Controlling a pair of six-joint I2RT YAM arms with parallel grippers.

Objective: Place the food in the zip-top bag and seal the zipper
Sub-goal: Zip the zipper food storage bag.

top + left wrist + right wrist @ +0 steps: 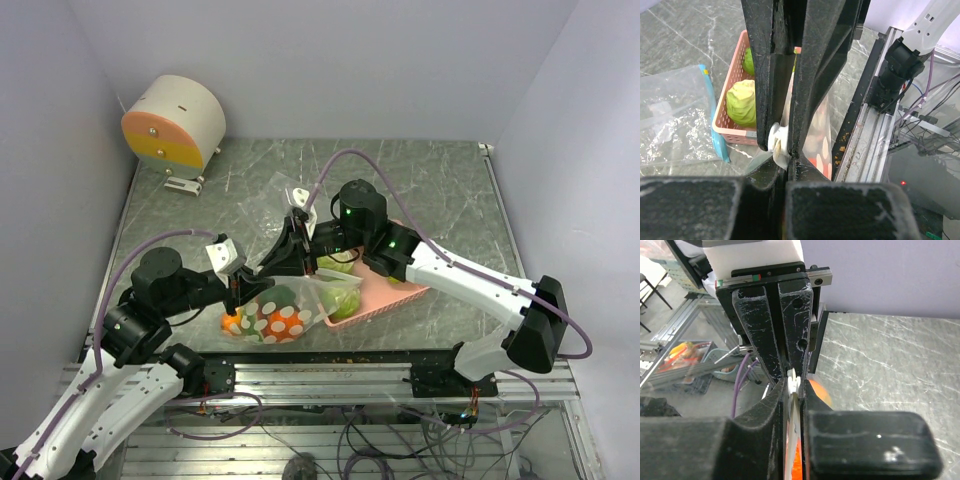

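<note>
Item: my left pincer (pixel 781 145), clenched on the bag (pixel 312 296) edge, lower centre of the top view. Item: my right pincer (pixel 792 382), clenched on the same bag. Inside the spotted bag: food (pixel 285 320). Right of it: cabbage (pixel 741 102) in the pink tray (pixel 735 135).

From my remote feed I see a grey marbled counter (pixel 440 190) carrying a pink tray (pixel 390 302) right of centre, and a cream drum (pixel 178 122) with an orange-and-yellow face in the far left corner.

Pale lilac walls (pixel 300 60), grey marbled tabletop (pixel 440 190), aluminium rail (pixel 330 375) along near edge, even light
</note>
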